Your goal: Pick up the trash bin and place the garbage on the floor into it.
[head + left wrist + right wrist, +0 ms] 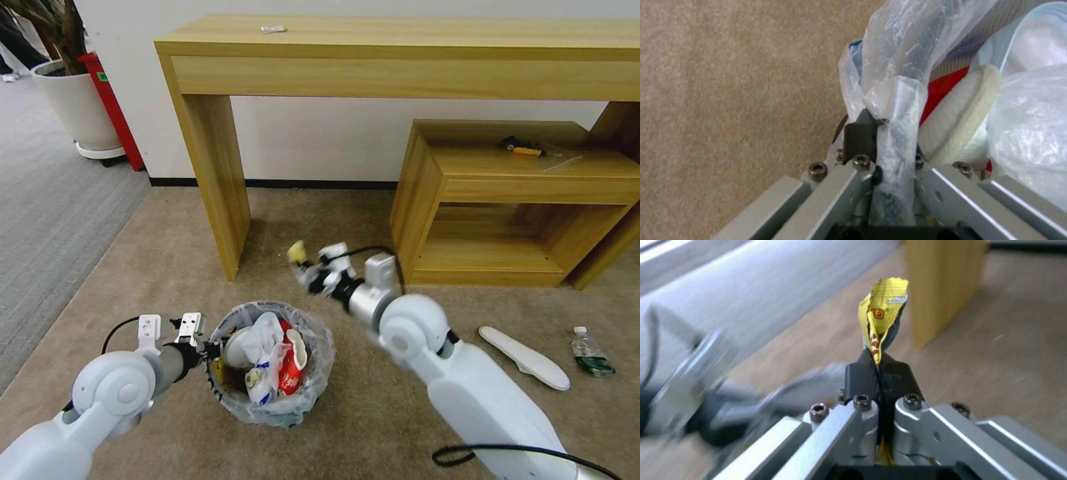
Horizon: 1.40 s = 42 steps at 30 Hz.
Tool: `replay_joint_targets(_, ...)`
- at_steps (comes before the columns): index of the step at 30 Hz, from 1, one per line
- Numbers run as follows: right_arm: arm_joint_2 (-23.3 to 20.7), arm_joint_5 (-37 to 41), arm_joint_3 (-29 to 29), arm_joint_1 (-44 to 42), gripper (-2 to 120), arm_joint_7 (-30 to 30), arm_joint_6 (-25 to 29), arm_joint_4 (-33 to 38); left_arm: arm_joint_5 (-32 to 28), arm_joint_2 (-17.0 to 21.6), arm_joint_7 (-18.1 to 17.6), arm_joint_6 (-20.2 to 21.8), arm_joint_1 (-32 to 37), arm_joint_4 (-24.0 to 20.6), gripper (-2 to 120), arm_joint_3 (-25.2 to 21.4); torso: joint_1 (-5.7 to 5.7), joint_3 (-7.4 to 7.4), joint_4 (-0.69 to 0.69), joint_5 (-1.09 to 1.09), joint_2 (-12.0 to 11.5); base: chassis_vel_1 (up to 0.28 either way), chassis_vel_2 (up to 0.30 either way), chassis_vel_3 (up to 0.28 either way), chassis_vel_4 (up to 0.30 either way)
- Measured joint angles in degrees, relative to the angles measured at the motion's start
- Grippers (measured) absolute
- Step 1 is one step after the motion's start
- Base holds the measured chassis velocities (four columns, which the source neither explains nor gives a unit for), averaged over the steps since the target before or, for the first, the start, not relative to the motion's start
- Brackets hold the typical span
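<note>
My left tool point(212, 348) pinches the trash bin point(272, 363) rim on the floor point(167, 267), bin mostly full. Right tool point(301, 261) clamps a yellow wrapper point(882, 311), undropped. Slipper point(524, 357), bottle point(591, 353) remain out.

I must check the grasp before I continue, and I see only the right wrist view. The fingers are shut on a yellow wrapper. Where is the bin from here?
Observer: The trash bin stands on the floor, nearer the robot than the right gripper and to its left.
Operator: Does the other arm hold it?
Observer: Yes. The left gripper is shut on the bin's rim, over the plastic bag.
Operator: Is there still room inside?
Observer: Little. A red cup and crumpled white packaging reach the rim.
Operator: What remains on the floor?
Observer: A white slipper and a clear bottle, to the right arm's right.
</note>
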Motion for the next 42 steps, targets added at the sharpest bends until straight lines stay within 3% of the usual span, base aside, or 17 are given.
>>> replay_joint_targets(5,1.32,0.51,-5.34,0.30,0,0.44,-1.03,-1.01,-1.26,-0.01,-1.20,0.00,-1.75,0.08,0,1.12,0.00,0.00,0.01,0.01,0.00,0.000,0.000,0.000,0.000)
replay_joint_targets(9,2.17,0.56,-6.36,0.12,0,0.58,-1.61,-2.51,-1.87,0.19,-1.85,0.00,-1.84,-0.38,0,1.09,0.00,0.00,0.01,0.01,0.00,0.000,0.000,0.000,0.000)
replay_joint_targets(24,2.18,-1.51,-5.16,-5.67,3,0.47,-1.75,-3.66,-3.50,0.74,-3.12,0.01,-1.31,-1.97,0,0.41,0.00,0.00,0.00,0.01,0.00,0.000,0.000,0.000,0.000)
replay_joint_targets(26,2.14,-1.82,-4.83,-5.95,17,0.18,-1.61,-3.11,-3.62,0.75,-3.12,0.01,-1.09,-1.95,0,0.18,0.00,0.00,0.00,0.01,0.00,0.000,0.000,0.000,0.000)
replay_joint_targets(32,2.20,-2.89,-4.65,-5.96,34,-0.62,-0.90,-3.23,-3.98,0.70,-3.12,0.00,-0.63,-2.14,0,-0.14,0.00,0.00,0.01,0.01,0.00,0.000,0.000,0.000,0.000)
replay_joint_targets(38,1.88,-3.84,-3.84,-5.79,60,-2.76,0.64,-2.95,-4.13,0.65,-3.10,0.00,0.10,-1.90,0,-0.73,0.00,0.00,0.01,0.01,0.00,0.000,0.000,0.000,0.000)
replay_joint_targets(40,1.83,-3.88,-3.73,-5.75,62,-3.01,0.81,-2.83,-4.13,0.63,-3.08,0.00,0.11,-1.87,0,-0.73,0.00,0.00,0.00,0.01,0.00,0.000,0.000,0.000,0.000)
replay_joint_targets(42,1.61,-4.42,-3.18,-5.67,75,-4.47,1.88,-2.36,-4.16,0.50,-3.02,0.00,0.14,-1.76,0,-0.74,0.00,0.00,0.00,0.01,0.00,0.000,0.000,0.000,0.000)
